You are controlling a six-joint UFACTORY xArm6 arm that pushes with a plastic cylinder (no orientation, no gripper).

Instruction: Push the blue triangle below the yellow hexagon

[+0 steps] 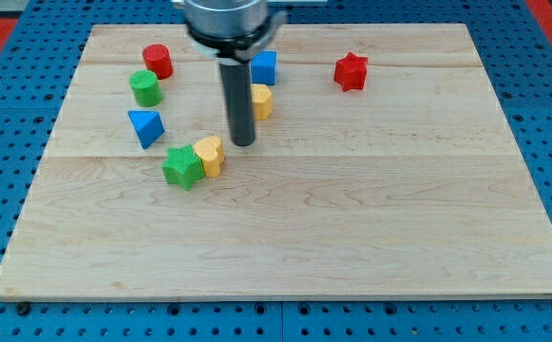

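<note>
The blue triangle [146,126] lies at the board's left, below the green cylinder [145,87]. A yellow block [260,101], partly hidden behind my rod, lies right of the rod near the view's top; its shape is hard to make out. Another yellow block, heart-like [210,155], touches a green star [181,167] lower down. My tip [243,143] rests on the board just right of that yellow heart-like block and well to the right of the blue triangle, touching neither.
A red cylinder [158,61] lies at the top left. A blue block [264,67] sits above the partly hidden yellow block. A red star [351,71] lies at the top right. The wooden board [352,218] sits on a blue pegboard.
</note>
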